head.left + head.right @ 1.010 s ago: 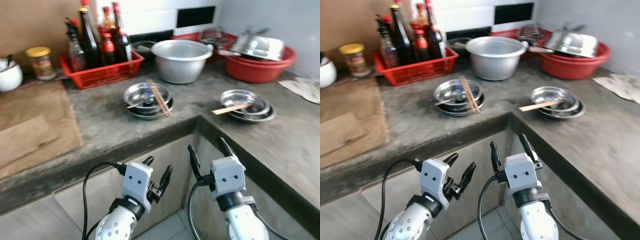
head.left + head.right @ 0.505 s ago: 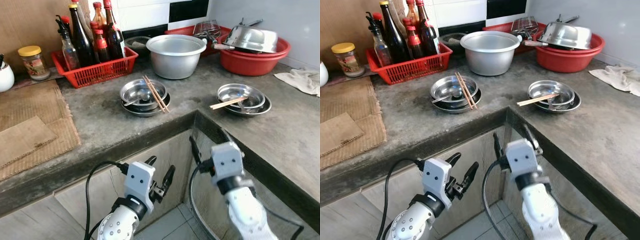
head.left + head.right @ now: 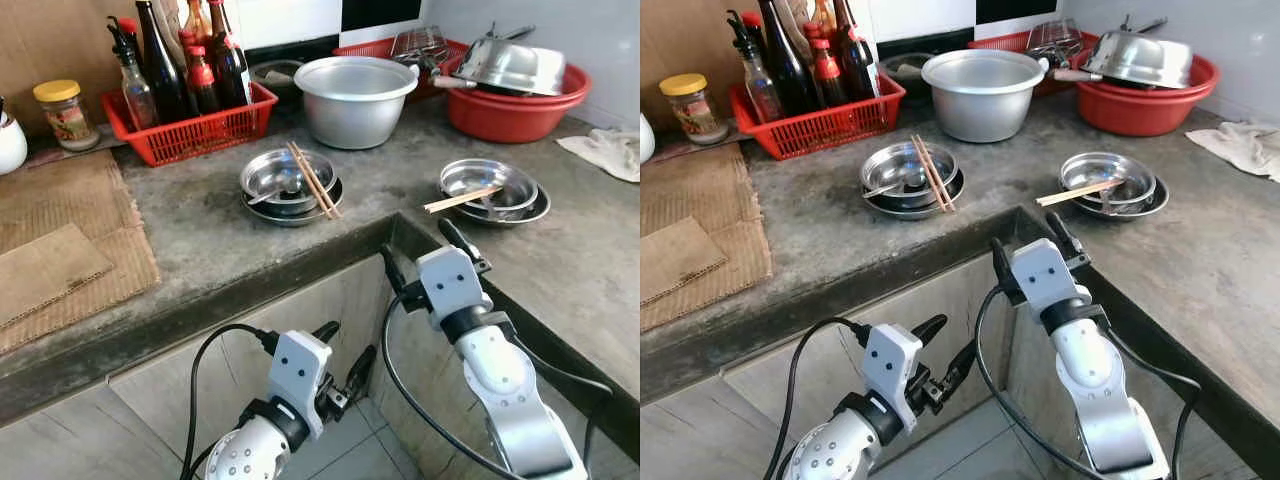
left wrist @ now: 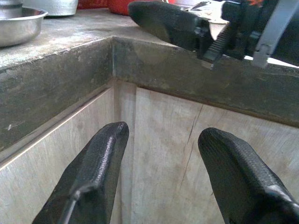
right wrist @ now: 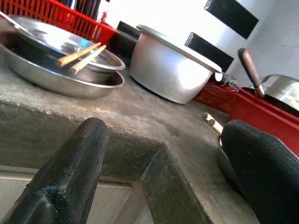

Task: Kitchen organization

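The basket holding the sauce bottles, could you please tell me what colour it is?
The basket is red; it shows best in the left eye view.

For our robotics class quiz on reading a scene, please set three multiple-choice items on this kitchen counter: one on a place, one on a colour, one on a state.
1. Where do the sauce bottles stand?
A. in the red basket
B. in the metal pot
C. on the cloth

2. What colour is the big basin?
A. blue
B. red
C. green

3. How is the right end effector?
A. shut on chopsticks
B. shut on a bowl
C. open, holding nothing

Answers: 1 A, bottles rise from the basket; 2 B, its wall is red; 3 C, fingers apart at the counter corner.
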### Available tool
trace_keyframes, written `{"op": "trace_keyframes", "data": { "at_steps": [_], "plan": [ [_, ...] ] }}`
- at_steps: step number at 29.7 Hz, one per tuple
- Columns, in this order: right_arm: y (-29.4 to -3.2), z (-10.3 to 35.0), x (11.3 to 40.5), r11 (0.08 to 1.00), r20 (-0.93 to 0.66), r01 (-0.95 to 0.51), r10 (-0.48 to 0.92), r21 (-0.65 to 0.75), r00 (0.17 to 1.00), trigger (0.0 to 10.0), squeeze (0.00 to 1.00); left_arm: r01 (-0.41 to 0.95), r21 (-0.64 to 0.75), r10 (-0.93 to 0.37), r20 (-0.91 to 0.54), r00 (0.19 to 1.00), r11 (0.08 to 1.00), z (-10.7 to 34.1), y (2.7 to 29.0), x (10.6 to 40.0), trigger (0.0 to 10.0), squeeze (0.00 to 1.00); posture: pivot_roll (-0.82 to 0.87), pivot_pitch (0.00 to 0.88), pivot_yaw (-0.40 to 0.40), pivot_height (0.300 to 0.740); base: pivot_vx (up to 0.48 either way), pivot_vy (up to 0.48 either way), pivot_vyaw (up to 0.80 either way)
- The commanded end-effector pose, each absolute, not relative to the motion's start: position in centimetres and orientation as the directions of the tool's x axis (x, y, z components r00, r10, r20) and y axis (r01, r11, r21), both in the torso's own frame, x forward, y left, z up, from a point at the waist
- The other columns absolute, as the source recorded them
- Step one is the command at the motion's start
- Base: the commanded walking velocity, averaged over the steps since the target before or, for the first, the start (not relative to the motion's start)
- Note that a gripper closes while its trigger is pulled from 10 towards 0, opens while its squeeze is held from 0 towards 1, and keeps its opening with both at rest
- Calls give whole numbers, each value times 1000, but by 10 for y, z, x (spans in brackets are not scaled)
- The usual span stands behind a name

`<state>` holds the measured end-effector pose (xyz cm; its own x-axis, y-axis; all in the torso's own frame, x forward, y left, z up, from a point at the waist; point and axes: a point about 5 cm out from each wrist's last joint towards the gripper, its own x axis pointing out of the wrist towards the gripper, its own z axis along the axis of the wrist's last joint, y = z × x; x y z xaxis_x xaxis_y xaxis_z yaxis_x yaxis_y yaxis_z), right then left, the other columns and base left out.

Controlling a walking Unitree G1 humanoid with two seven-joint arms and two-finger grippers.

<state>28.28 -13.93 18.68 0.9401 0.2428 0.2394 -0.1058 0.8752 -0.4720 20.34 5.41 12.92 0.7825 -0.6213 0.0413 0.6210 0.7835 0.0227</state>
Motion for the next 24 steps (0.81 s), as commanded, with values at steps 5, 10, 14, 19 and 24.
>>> {"op": "trace_keyframes", "data": {
  "at_steps": [5, 10, 14, 19, 24],
  "plan": [
    [-146, 193, 299, 852, 242, -58, 212, -520, 947, 10000, 0, 625, 24, -625, 77, 777, 780, 138, 53, 198, 10000, 0, 206, 133, -18, 740, 0, 0, 0],
    [-150, 200, 306, 849, 276, -6, 179, -529, 944, 10000, 0, 631, 25, -630, 89, 771, 776, 139, 51, 197, 10000, 0, 206, 131, -21, 740, 0, 0, 0],
    [-149, 204, 312, 845, 286, 3, 178, -535, 942, 10000, 0, 634, 24, -633, 91, 769, 773, 139, 50, 196, 10000, 0, 204, 128, -19, 740, 0, 0, 0],
    [-148, 201, 321, 837, 270, -2, 179, -547, 946, 10000, 0, 638, 24, -637, 95, 765, 770, 140, 48, 196, 10000, 0, 208, 118, -27, 740, 0, 0, 0],
    [-150, 200, 328, 833, 263, 6, 168, -554, 950, 10000, 0, 638, 25, -637, 96, 765, 769, 140, 48, 195, 10000, 0, 208, 118, -27, 740, 0, 0, 0]
  ]
}}
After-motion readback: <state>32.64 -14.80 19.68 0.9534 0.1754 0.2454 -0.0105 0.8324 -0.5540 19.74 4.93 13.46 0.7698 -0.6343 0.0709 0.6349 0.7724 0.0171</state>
